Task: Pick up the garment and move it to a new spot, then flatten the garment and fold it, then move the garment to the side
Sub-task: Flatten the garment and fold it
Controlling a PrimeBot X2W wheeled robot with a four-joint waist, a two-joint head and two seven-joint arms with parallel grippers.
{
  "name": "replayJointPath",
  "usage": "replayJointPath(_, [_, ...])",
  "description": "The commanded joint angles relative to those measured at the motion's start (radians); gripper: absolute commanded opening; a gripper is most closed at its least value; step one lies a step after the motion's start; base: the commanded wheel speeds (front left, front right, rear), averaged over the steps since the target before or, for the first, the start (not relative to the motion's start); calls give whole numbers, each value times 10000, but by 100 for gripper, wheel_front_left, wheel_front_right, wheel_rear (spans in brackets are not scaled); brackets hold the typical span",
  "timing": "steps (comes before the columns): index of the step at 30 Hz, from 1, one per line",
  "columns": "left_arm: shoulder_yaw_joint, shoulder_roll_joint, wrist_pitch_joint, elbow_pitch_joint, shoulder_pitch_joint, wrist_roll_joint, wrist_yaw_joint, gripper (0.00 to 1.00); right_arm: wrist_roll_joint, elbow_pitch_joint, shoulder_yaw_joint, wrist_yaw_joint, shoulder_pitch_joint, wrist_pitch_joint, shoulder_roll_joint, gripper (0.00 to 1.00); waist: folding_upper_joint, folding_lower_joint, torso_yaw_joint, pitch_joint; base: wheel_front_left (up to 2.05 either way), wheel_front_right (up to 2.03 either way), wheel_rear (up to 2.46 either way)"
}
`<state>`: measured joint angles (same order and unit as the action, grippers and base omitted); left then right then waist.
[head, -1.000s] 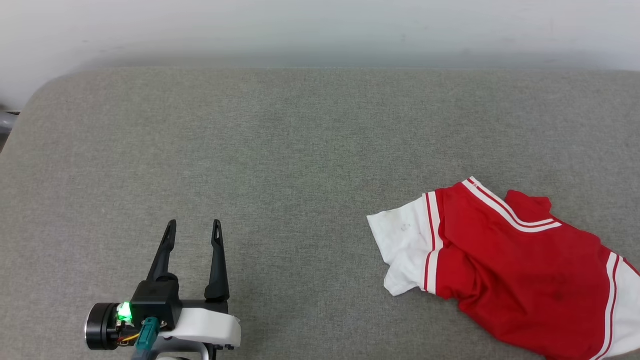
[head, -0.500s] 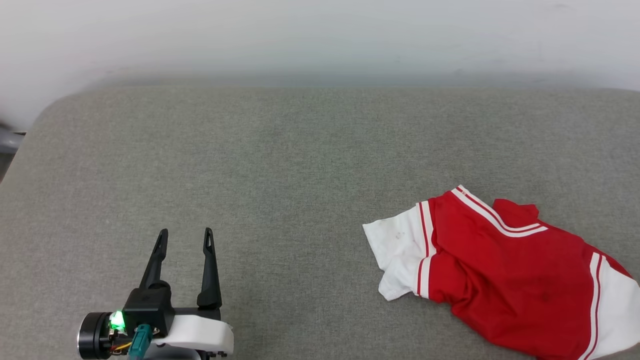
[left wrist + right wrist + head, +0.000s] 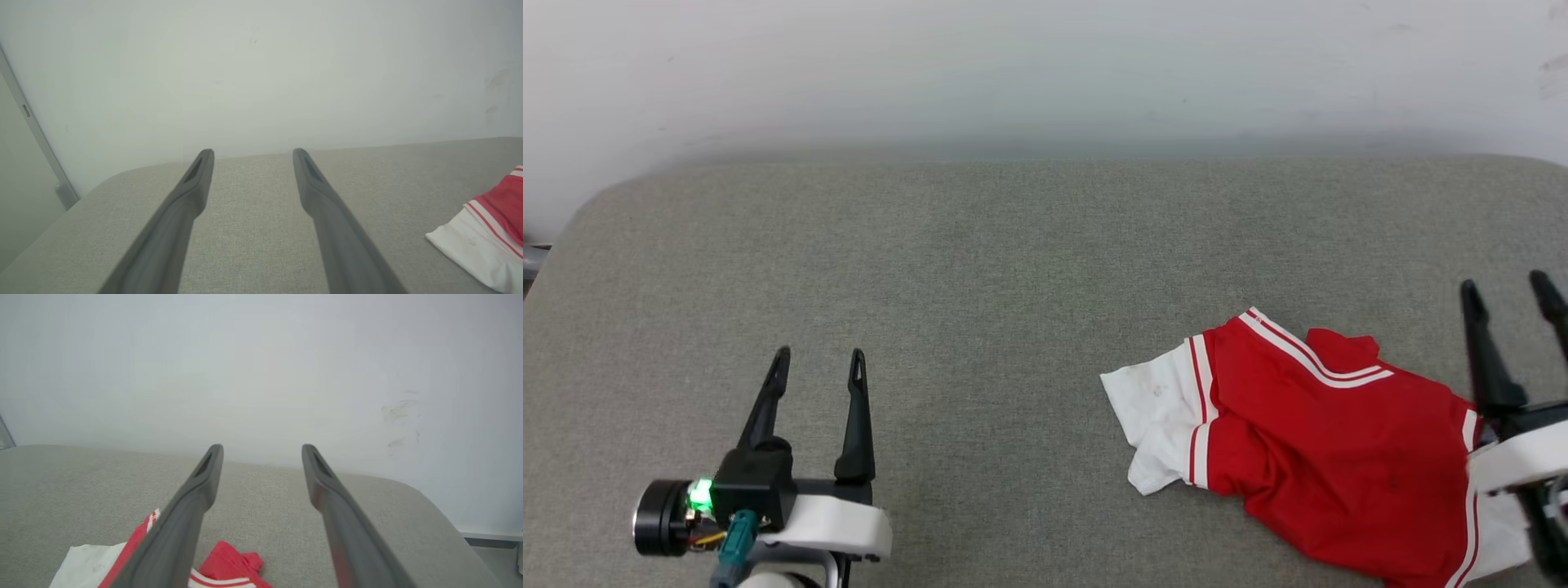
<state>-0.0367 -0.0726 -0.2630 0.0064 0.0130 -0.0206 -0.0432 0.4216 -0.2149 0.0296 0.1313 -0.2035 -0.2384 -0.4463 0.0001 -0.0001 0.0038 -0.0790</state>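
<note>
Looks like the opening step: picking up the garment (image 3: 1323,441), with nothing gripped yet. Lies crumpled on the grey fabric worktop (image 3: 1013,269), toward its near right corner. White sleeve pointing at the worktop's middle, red body bunched, striped collar turned toward the worktop's far edge.

Left claw (image 3: 818,354): released, fingers spread, nothing between them. Over the worktop's near left part, well apart from the cloth.

Right claw (image 3: 1503,282): likewise released and empty. At the worktop's right edge, above the shirt's right-hand end.

Calls next for lowering the right claw onto a raised fold near the collar or shoulder, pinching it, lifting clear, then carrying toward the worktop's bare middle. Probably worth bringing the left claw across to the white sleeve for a two-point hold, so as to ease the flattening afterwards.

No container involved in this job; nothing to fill or empty.
</note>
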Motion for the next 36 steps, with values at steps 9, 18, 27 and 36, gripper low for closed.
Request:
replayJointPath(9, [-206,-666,-25,140,1946,40,956,100,-1785,2244,-326,-10,1596,-113,2393,100,-1,1,-274,-104,0,0,0])
replayJointPath(18, [-1558,-1712,113,1636,4353,-59,1667,100,-2141,2665,167,-10,1931,-186,2706,100,-1,1,-954,-451,0,0,0])
replayJointPath(27, [-4702,-2824,2159,2448,6872,-2141,1715,100,-2386,2692,364,-10,1664,-237,2795,100,-1,1,-1546,-996,0,0,0])
replayJointPath(36, [-8764,-3918,6389,3036,9499,-5526,1719,100,-2553,2636,438,-10,1329,-267,2877,100,-1,1,-2032,-1629,0,0,0])
